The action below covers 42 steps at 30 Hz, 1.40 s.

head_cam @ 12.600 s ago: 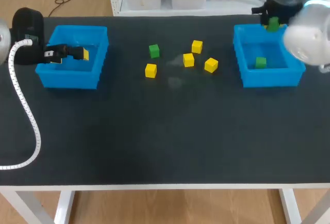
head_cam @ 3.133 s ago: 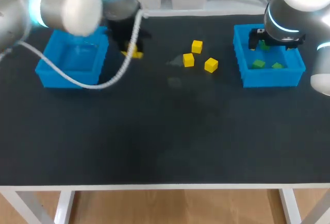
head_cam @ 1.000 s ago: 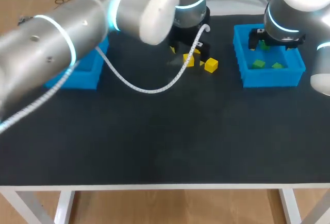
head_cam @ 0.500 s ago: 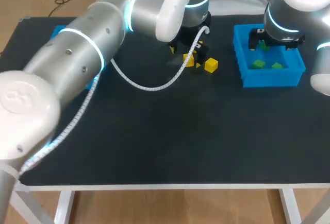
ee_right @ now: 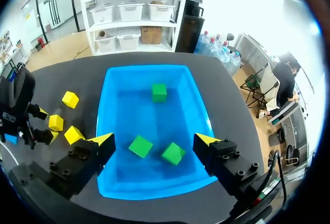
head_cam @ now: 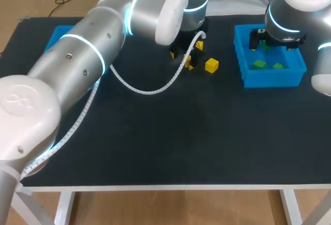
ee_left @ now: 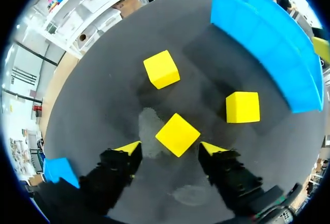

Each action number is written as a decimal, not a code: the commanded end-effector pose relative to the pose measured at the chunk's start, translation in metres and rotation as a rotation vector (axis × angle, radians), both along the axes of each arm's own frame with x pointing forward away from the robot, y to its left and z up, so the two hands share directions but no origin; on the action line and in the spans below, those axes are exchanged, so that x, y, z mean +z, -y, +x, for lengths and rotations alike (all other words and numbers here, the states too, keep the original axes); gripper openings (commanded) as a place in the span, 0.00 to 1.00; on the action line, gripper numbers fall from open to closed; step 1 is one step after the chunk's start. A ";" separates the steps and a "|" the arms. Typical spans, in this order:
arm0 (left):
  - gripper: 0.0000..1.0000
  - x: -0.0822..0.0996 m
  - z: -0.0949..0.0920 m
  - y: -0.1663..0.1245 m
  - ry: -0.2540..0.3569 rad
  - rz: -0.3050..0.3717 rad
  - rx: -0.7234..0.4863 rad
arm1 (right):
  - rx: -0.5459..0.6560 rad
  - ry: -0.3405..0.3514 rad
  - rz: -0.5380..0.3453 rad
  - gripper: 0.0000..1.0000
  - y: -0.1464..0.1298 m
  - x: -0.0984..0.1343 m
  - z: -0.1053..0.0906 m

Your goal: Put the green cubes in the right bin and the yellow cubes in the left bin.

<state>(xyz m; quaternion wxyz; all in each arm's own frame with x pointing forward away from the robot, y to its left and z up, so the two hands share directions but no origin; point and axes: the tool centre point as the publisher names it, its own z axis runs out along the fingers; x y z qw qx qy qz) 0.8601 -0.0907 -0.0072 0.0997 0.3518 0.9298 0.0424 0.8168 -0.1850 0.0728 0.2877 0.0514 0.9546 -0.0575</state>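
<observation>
Yellow cube (ee_left: pixel 178 134) lies btwn L fingers (ee_left: pixel 129 148), spread wide, not clamped; R fingers (ee_right: pixel 103 141) spread too.

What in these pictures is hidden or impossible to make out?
Left bin, head view: mostly behind the left arm; no view shows its contents.
Yellow cubes, head view: the same arm partly covers two; one shows whole.
Right bin, left wrist view: its inside does not show.
</observation>
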 end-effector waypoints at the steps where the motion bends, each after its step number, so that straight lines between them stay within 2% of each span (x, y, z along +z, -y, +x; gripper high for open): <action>1: 0.00 -0.006 0.000 0.000 -0.008 -0.002 -0.007 | -0.001 0.009 0.000 1.00 0.001 0.000 -0.003; 11: 0.00 -0.015 -0.013 -0.011 -0.015 0.013 -0.034 | -0.001 0.009 0.000 1.00 0.001 0.000 -0.003; 12: 0.21 -0.015 -0.013 -0.011 -0.015 0.016 -0.035 | -0.001 0.009 0.000 1.00 0.001 0.000 -0.003; 13: 0.79 -0.015 -0.013 -0.011 -0.015 0.017 -0.033 | -0.001 0.009 0.000 1.00 0.001 0.000 -0.003; 14: 1.00 -0.013 -0.013 -0.011 -0.015 0.004 -0.023 | -0.001 0.009 0.000 1.00 0.001 0.000 -0.003; 19: 1.00 -0.003 -0.008 -0.001 -0.013 -0.050 -0.001 | -0.001 0.009 0.000 1.00 0.001 0.000 -0.003; 22: 1.00 0.003 -0.004 0.008 -0.032 -0.083 0.033 | -0.001 0.009 0.000 1.00 0.001 0.000 -0.003; 26: 1.00 0.006 0.001 0.017 -0.036 -0.090 0.089 | -0.001 0.009 0.000 1.00 0.001 0.000 -0.003; 38: 1.00 0.002 0.017 0.038 -0.003 0.001 0.154 | -0.001 0.009 0.000 1.00 0.001 0.000 -0.003; 39: 0.93 0.001 0.018 0.038 -0.002 0.001 0.160 | -0.001 0.009 0.000 1.00 0.001 0.000 -0.003; 40: 0.51 0.000 0.019 0.037 -0.002 0.001 0.167 | -0.001 0.009 0.000 1.00 0.001 0.000 -0.003; 41: 0.22 0.000 0.020 0.036 0.001 0.002 0.175 | -0.001 0.009 0.000 1.00 0.001 0.000 -0.003; 42: 0.00 0.000 0.021 0.036 0.003 0.001 0.177 | -0.001 0.009 0.000 1.00 0.001 0.000 -0.003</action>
